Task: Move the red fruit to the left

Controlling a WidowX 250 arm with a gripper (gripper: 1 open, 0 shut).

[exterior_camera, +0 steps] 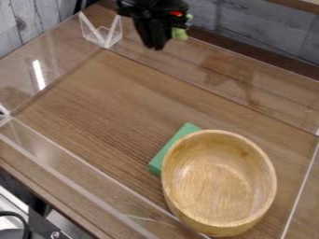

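Red glossy toy fruit [180,14], probably light, is clamped in the black hand [155,37]; its slippery sides are best gripped centrally.

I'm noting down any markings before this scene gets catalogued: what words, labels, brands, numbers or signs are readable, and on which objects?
No text can be read anywhere.
Round light-wood bowl: no lettering shows.
Flat green pad: no lettering on the part in view.
Black robot gripper: too blurred to tell whether it bears any marking.
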